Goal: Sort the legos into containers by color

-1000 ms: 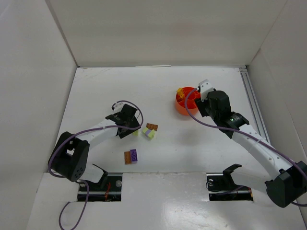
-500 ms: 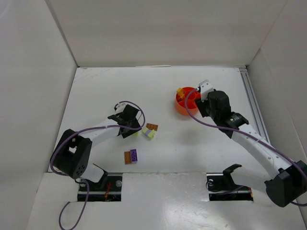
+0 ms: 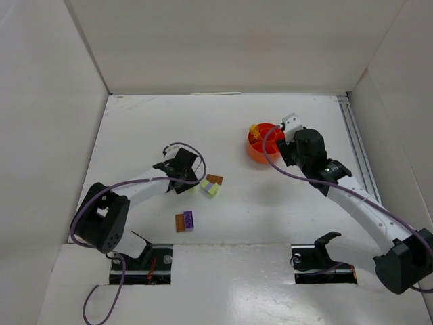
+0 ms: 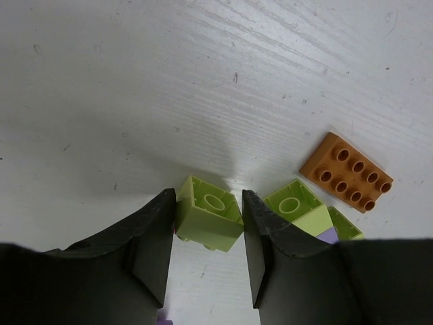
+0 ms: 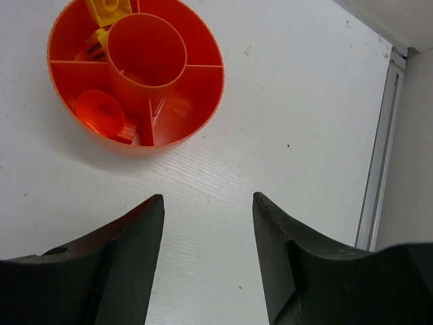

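The yellow-green brick (image 4: pixel 210 220) between my left jaws was pale lime, and its neighbour (image 4: pixel 298 206) matched it. Beside them sat a brown-orange brick (image 4: pixel 346 172) and a pale purple sliver (image 4: pixel 327 235). My jaws were black. The counter (image 4: pixel 135 81) was white with fine grey streaks. The dish (image 5: pixel 196 108) was glossy orange-red and held yellow bricks (image 5: pixel 108 10).

Bright, even light; soft shadow before left hand (image 4: pixel 208 223).

The white table (image 3: pixel 135 135) carries an orange-red divided dish (image 3: pixel 254 154) at upper right. At centre lie a brown-orange brick (image 3: pixel 214 179), yellow-green bricks (image 3: pixel 211 190) and a single yellow-green brick (image 4: pixel 210 215). Lower down, an orange brick (image 3: pixel 179 222) touches a purple brick (image 3: pixel 189 219).
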You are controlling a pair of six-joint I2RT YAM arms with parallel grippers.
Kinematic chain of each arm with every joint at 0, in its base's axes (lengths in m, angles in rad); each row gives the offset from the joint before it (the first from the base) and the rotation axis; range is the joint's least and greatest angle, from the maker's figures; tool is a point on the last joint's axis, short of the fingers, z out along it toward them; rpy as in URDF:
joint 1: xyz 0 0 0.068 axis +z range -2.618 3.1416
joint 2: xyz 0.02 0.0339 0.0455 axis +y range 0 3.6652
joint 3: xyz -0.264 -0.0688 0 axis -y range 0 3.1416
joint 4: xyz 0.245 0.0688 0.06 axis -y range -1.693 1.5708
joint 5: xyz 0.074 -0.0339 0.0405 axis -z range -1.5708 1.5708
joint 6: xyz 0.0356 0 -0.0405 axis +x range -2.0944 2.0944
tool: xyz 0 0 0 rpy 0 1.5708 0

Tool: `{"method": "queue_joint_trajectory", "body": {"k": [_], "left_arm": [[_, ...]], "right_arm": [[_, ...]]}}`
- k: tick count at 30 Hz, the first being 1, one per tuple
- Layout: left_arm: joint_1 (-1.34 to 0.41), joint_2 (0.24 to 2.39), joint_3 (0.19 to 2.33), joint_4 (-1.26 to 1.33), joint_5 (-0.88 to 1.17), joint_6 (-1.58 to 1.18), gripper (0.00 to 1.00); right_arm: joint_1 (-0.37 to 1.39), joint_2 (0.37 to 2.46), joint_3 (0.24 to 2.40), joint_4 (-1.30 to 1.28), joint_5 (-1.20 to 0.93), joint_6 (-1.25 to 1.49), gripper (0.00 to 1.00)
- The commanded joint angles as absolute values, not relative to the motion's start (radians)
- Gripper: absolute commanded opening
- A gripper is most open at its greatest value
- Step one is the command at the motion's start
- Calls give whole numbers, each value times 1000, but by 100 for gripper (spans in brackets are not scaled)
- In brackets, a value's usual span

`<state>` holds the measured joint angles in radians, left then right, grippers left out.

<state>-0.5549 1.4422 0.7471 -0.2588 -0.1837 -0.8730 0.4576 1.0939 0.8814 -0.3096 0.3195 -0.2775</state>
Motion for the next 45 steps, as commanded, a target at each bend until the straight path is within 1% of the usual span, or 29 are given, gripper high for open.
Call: {"method": "queue_joint_trajectory", "body": {"k": [1,6,9,10,13,14,16,17,18,20,21,23,24,27,30,31,34,35,39,45], "left_arm": [[-569,1399,804,-297,-186,-838,24],[-612,1374,943,-310,-229,-763,24],[-638,1419,1067,-299,-229,-698,24],[-647,1437,1141,-299,-229,-681,24],[-699,1521,1261,-299,-229,-615,24],[-715,1570,1343,-288,-229,-598,24],[-750,1629,1431,-279,-213,-557,24],[-759,1659,1524,-279,-200,-540,24],[-759,1727,1570,-279,-181,-496,24],[-790,1794,1659,-268,-135,-447,24],[-799,1865,1752,-268,-124,-424,24],[-825,1936,1848,-268,-103,-345,23],[-834,1968,1944,-268,-94,-321,23],[-856,2097,2087,-269,-58,-233,23],[-856,2155,2164,-268,-3,-198,24],[-856,2172,2205,-268,14,-180,24],[-865,2229,2230,-239,61,-155,24],[-865,2253,2243,-239,61,-141,25],[-865,2302,2296,-230,61,-132,25],[-865,2338,2296,-230,32,-123,28]], "right_arm": [[443,1037,881,-301,357,-229,60],[374,971,859,-351,468,-123,63],[292,930,848,-376,477,-66,64],[249,930,848,-396,486,-54,65],[190,904,839,-428,486,-22,67],[157,904,839,-428,486,-11,68],[131,904,828,-437,476,8,69],[108,904,828,-437,476,8,70],[107,904,828,-437,463,17,71],[92,894,819,-449,474,47,75],[80,894,809,-460,483,72,77],[71,881,798,-474,520,106,81],[60,867,787,-488,532,120,84],[51,830,764,-488,546,153,90],[51,816,764,-488,555,153,90],[51,805,764,-488,555,153,91],[51,805,764,-488,555,153,91],[51,805,764,-488,555,153,91],[51,815,764,-488,546,153,91],[51,825,755,-479,526,144,91]]}}
